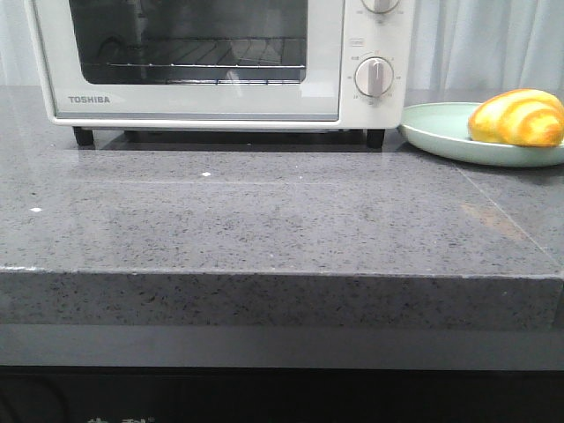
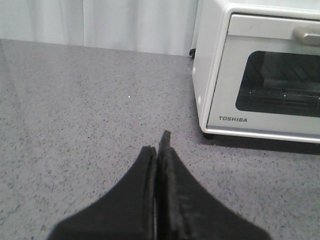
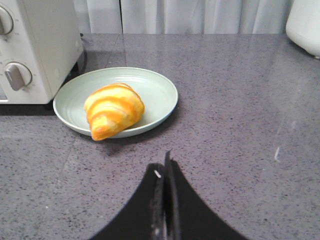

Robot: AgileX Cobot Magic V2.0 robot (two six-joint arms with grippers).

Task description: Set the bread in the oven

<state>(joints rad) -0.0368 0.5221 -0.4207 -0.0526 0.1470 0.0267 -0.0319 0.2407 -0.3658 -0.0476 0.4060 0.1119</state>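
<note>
The bread, a glossy yellow roll with orange stripes, lies on a pale green plate at the right of the grey counter; it also shows in the right wrist view. The white Toshiba oven stands at the back with its glass door closed; it also shows in the left wrist view. My left gripper is shut and empty, over the counter some way from the oven's front corner. My right gripper is shut and empty, a short way from the plate. Neither gripper shows in the front view.
The oven's dials are on its right side, next to the plate. A white appliance stands at the counter's far corner in the right wrist view. A white curtain hangs behind the counter. The counter's front edge runs across the front view.
</note>
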